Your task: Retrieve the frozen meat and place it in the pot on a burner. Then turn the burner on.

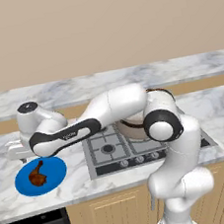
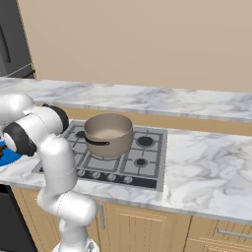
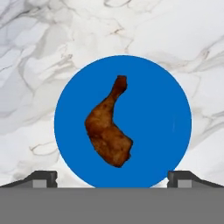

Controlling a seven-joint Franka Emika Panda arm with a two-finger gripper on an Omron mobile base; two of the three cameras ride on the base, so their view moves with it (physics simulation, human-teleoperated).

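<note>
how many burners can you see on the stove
4: back left, back right, front right, and front left nearer the blue plate. The pot sits over the middle of the stove.

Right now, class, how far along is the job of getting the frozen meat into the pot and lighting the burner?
Nothing is finished. The frozen meat lies on the blue plate. The open claw hovers above it, holding nothing. The pot sits empty on the stove. Grasping, carrying and lighting remain.
</note>
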